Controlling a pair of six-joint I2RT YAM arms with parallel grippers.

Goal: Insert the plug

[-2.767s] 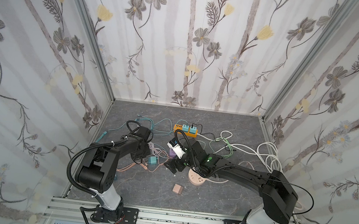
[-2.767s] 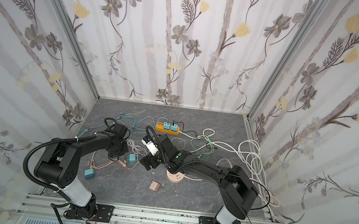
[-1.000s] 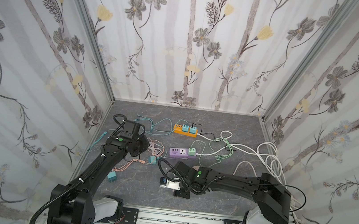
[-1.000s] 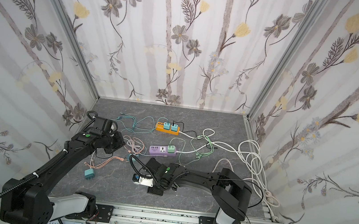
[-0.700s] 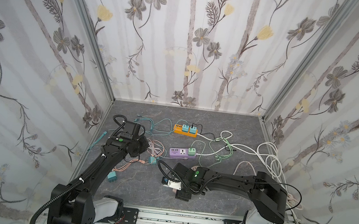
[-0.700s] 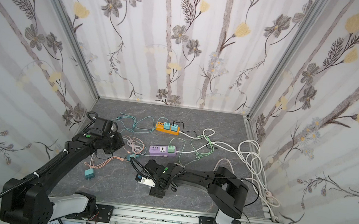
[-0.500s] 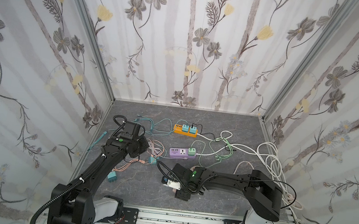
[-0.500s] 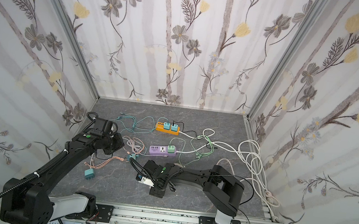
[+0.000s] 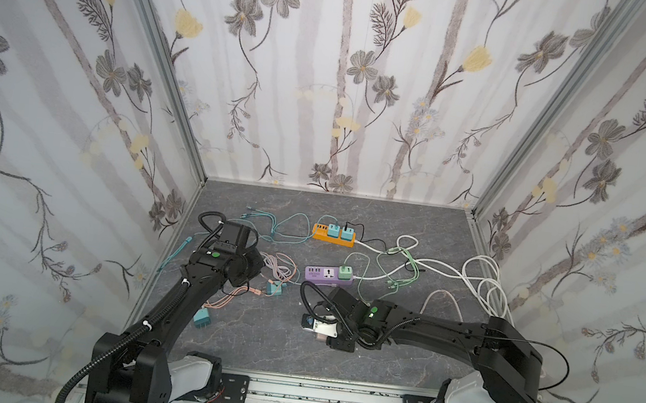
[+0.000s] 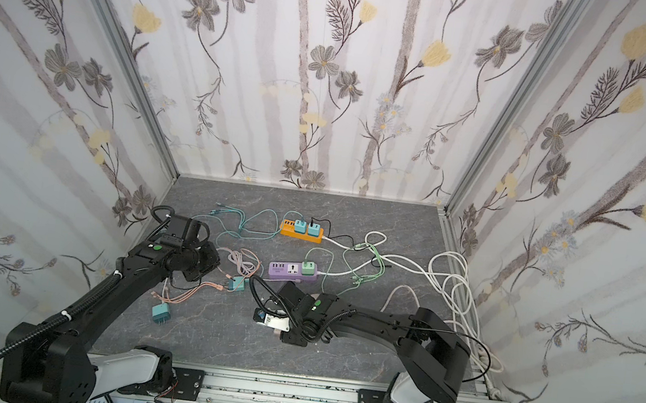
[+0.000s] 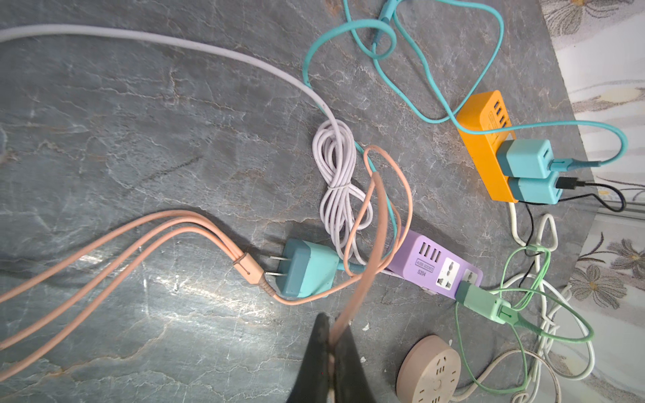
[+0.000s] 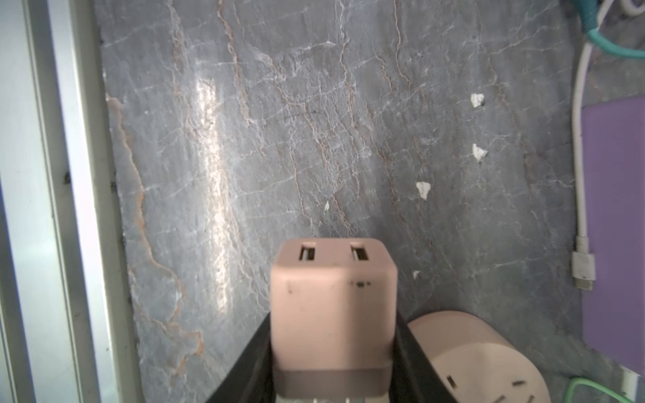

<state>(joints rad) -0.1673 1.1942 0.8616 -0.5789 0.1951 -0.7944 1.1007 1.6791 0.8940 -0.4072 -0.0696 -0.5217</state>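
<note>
The plug (image 12: 333,296) is a pink cube with two slots on its far face. My right gripper (image 12: 333,321) is shut on it, one black finger on each side, low over the grey floor. Close beside it lies a round beige socket (image 12: 478,359), also seen in the left wrist view as the same socket (image 11: 431,371). In both top views the right gripper (image 9: 321,336) (image 10: 276,330) sits near the front middle and the arm hides the socket. My left gripper (image 11: 333,319) is shut on a peach cable (image 11: 366,251).
A purple power strip (image 9: 329,275) with a green plug lies mid-floor. An orange strip (image 9: 334,233) holds two teal chargers behind it. Loose teal chargers (image 9: 273,288) (image 9: 201,317) and peach, teal, green and white cables litter the floor. The front rail (image 12: 52,209) is close.
The right arm has come from the middle to the front, and its jaws have closed on the pink plug. The left arm has lifted its gripper, still holding the cable.
</note>
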